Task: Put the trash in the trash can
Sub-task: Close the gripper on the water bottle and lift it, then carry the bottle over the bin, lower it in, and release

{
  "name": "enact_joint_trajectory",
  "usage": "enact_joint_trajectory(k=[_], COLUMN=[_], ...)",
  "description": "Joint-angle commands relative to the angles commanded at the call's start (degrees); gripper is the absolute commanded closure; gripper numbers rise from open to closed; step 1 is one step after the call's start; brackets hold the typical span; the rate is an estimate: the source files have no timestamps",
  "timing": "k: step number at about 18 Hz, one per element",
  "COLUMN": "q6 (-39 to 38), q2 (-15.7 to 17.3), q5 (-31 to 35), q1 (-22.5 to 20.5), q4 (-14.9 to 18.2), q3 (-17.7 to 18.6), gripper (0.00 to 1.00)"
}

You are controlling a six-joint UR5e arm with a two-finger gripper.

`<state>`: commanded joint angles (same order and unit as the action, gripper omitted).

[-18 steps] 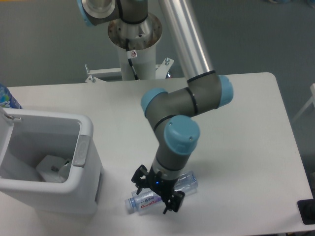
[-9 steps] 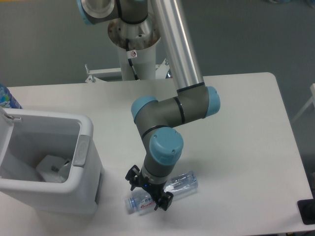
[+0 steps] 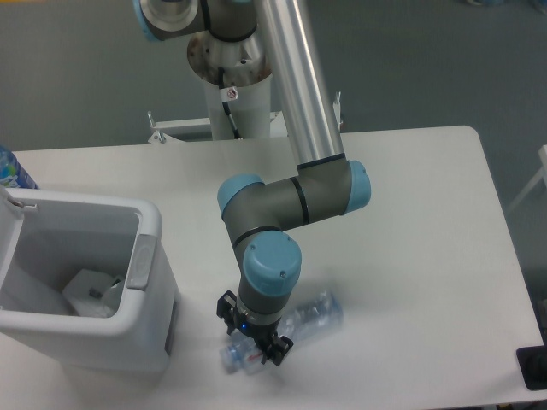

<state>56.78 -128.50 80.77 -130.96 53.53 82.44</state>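
Note:
A clear plastic bottle (image 3: 312,316) with a red-and-purple label lies on its side on the white table, near the front edge. My gripper (image 3: 250,339) is down over the bottle's labelled left part, its fingers straddling it; I cannot tell whether they are pressing on it. The white trash can (image 3: 149,224) stands at the left, open at the top, with a grey tab on its right rim. Inside it lies a white paper wad (image 3: 90,292).
A blue-labelled bottle (image 3: 13,171) peeks in at the far left edge behind the bin. The robot's base column (image 3: 235,77) stands behind the table. A dark object (image 3: 534,367) sits at the front right corner.
The arm has swung left and lowered, bringing the gripper from the bottle's middle to its labelled left end. The bottle has stayed roughly in place.

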Motion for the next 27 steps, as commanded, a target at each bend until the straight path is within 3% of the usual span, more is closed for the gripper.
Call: enact_joint_trajectory(k=[3,7,12,16,21,27], q6=[0.0,0.0,-0.3,-1.7,-11.6,-17.0], q2=[0.1,0.6,4.5,9.4,15.9,21.7], q5=[-0.4,-2.1,-8.4,-18.3,-34.7,-43.1], q1=[0.0,-0.9,-4.6,-7.8,-11.2,-9.2], q4=[0.2,0.9,0.9,0.8,0.7,-0.2], q3=[-1.8,-4.7,-5.1,-5.5,-5.5,-7.5], gripper=[0.68,0.69,0.69,0.69,0.69,0.69])
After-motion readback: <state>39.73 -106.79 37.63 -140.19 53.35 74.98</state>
